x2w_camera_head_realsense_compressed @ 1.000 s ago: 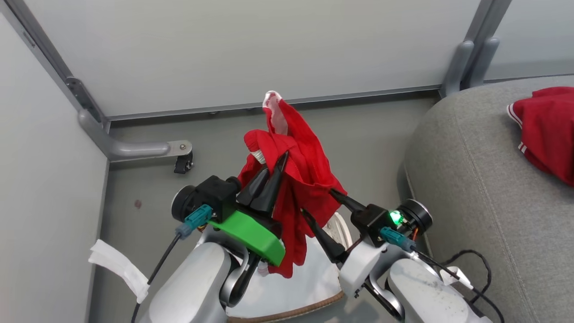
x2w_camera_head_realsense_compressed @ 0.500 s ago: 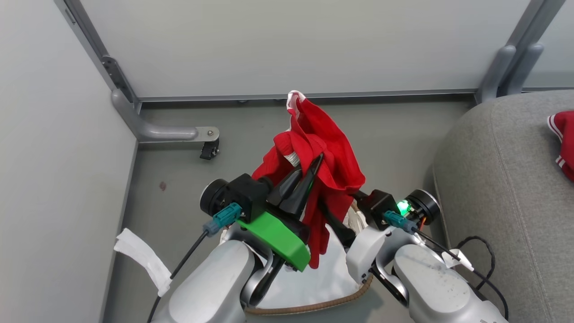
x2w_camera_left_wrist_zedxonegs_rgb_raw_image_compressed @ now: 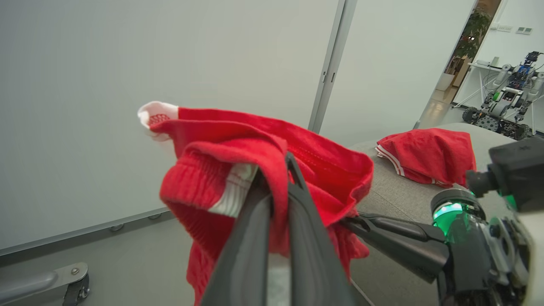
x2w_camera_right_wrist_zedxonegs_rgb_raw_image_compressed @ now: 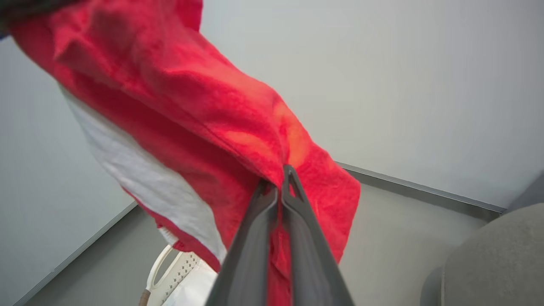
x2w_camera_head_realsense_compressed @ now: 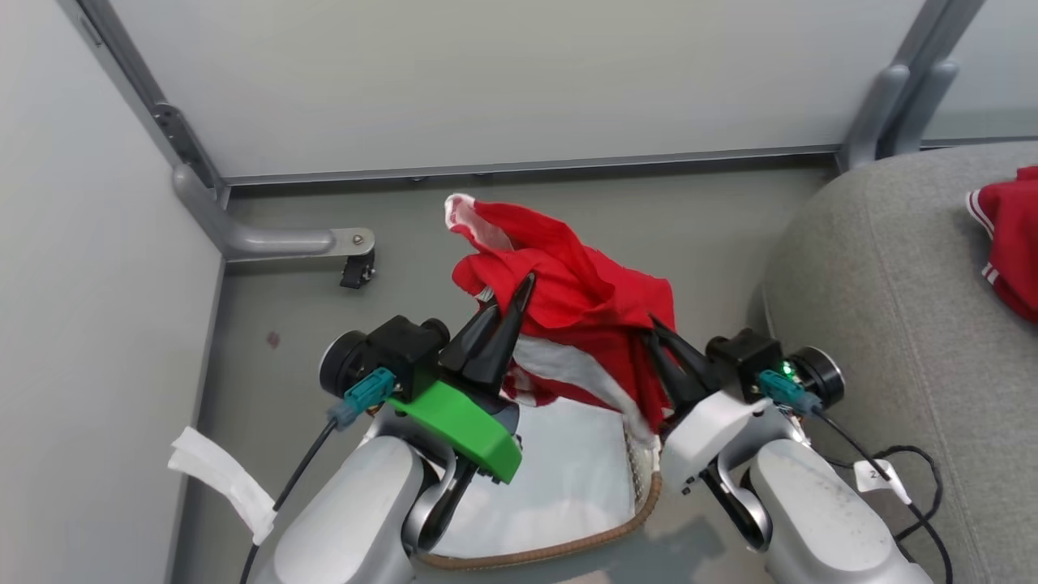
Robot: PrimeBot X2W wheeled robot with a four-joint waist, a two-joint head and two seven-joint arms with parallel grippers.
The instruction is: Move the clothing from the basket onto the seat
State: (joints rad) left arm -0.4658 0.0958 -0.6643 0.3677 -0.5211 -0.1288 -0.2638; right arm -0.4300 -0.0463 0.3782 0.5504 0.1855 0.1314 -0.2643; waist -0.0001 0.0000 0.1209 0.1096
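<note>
We are seeing the left pincer (x2w_camera_head_realsense_compressed: pixel 509 307) clenched on the red garment (x2w_camera_head_realsense_compressed: pixel 584 288). Its two dark fingers are pressing together with a fold of the ribbed band and a strip of white caught between them. The right pincer (x2w_camera_head_realsense_compressed: pixel 655 334) is clenched too, nipping the same garment at its right-hand edge. In the right wrist view the cloth is bunching at the fingertips and spilling down either side of them.

Between the two pincers the garment is hanging stretched, with a white band sagging along its underside. A white-trimmed corner is sticking up and away towards the wall panel (x2w_camera_head_realsense_compressed: pixel 503 81). Most of the piece is hanging in the air above the basket (x2w_camera_head_realsense_compressed: pixel 551 556) — we cannot tell whether its lowest fold is brushing the basket's far edge.

The basket, with its brown woven rim and white liner (x2w_camera_head_realsense_compressed: pixel 559 478), is sitting on the grey floor (x2w_camera_head_realsense_compressed: pixel 308 324) directly under the two forearms. To the right the seat (x2w_camera_head_realsense_compressed: pixel 876 324) is standing close beside the basket. The second red garment (x2w_camera_head_realsense_compressed: pixel 1010 235) is lying crumpled on top of the seat, well apart from both pincers.
</note>
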